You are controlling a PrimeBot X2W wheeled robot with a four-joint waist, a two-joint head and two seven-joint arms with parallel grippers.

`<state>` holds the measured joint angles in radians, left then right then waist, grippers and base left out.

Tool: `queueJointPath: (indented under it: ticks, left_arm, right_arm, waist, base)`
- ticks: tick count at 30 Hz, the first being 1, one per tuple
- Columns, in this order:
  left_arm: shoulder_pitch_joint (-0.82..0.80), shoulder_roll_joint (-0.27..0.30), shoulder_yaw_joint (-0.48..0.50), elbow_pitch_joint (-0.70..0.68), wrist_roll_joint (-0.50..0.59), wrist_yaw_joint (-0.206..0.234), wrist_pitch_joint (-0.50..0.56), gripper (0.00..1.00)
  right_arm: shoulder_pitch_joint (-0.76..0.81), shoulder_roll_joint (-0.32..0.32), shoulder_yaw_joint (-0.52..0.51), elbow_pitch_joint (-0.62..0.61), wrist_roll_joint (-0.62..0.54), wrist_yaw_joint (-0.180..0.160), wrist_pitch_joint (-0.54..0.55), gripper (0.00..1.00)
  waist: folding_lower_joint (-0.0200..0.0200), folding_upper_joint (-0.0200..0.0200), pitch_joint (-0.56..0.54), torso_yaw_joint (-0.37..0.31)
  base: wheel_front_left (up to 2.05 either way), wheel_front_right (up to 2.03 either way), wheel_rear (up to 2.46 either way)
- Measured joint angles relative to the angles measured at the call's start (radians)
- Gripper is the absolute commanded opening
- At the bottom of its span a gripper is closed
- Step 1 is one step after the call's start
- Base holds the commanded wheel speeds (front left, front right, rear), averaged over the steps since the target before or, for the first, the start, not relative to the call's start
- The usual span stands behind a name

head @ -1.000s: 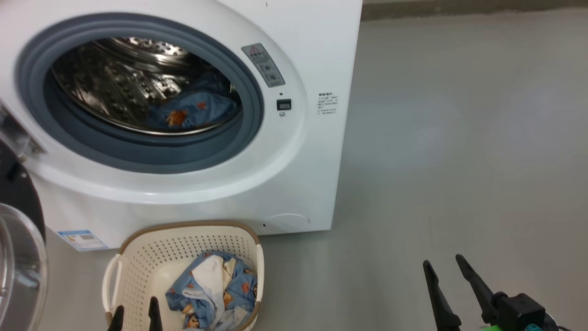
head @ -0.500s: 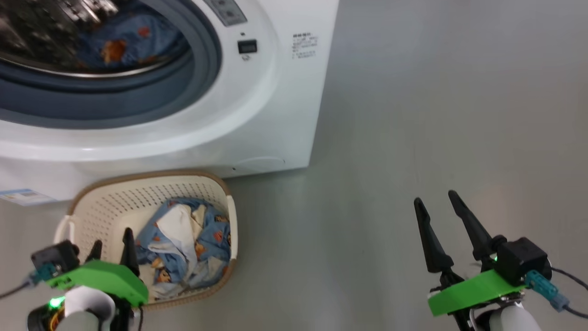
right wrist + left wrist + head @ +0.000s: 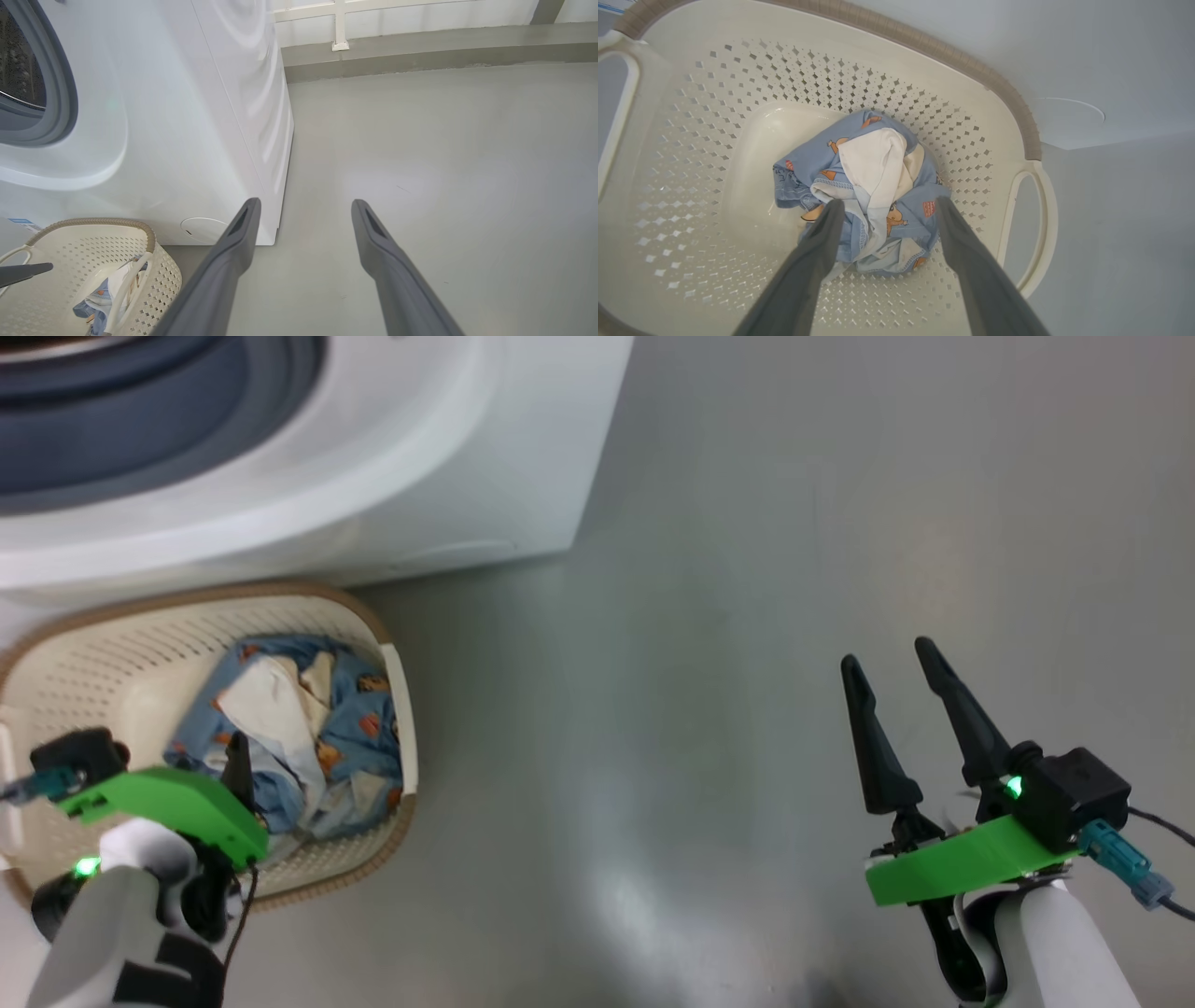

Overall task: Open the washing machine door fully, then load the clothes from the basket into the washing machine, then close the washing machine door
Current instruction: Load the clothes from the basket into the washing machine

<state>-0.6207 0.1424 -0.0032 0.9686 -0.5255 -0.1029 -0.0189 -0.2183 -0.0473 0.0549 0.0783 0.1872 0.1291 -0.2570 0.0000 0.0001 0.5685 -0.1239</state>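
L grip (image 3: 889, 203) | jaws wide apart, nothing held, tips still above basket (image 3: 738, 93), over clothes (image 3: 878, 186), no contact | clothes bundled on basket bottom | basket just in front of washing machine (image 3: 420, 448) | R grip (image 3: 886, 651) | jaws apart, empty, over bare floor (image 3: 747, 616), well apart from basket

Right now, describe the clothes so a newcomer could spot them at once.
Find the white front-loading washing machine; just in front of it stands a cream perforated basket. In it lie the clothes: a crumpled bundle of light blue fabric with orange cartoon prints around white cloth, the basket's only contents.
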Motion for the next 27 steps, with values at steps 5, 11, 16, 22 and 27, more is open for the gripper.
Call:
queueJointPath:
  ticks: [5,11,16,22,27]
  left_arm:
    - [-0.088,0.011,-0.004,0.094,-0.017,-0.012,0.012,1.00]
    - [-0.166,0.026,-0.008,0.169,-0.047,-0.021,0.014,1.00]
    - [-0.210,0.032,-0.017,0.208,-0.063,-0.025,0.005,1.00]
    - [-0.239,0.033,-0.036,0.230,-0.081,-0.025,-0.016,1.00]
    - [-0.251,0.034,-0.058,0.233,-0.114,-0.025,-0.027,1.00]
  right_arm:
    - [-0.023,0.000,-0.001,-0.010,-0.003,0.000,0.000,1.00]
    - [-0.035,0.000,-0.006,-0.020,-0.003,0.000,0.000,1.00]
    - [-0.059,-0.001,-0.006,-0.030,-0.003,0.000,0.000,1.00]
    - [-0.071,-0.013,-0.013,-0.039,-0.003,0.000,0.000,1.00]
    - [-0.071,-0.017,-0.014,-0.046,-0.003,0.000,0.000,1.00]
  waist:
    - [0.0000,0.0000,0.072,-0.017]
    - [0.0000,0.0000,0.150,-0.032]
    - [0.0000,0.0000,0.199,-0.042]
    - [0.0000,0.0000,0.241,-0.050]
    - [0.0000,0.0000,0.266,-0.051]
  base:
    - [0.00,0.00,0.00]
    - [0.00,0.00,0.00]
    - [0.00,0.00,0.00]
    - [0.00,0.00,0.00]
    - [0.00,0.00,0.00]
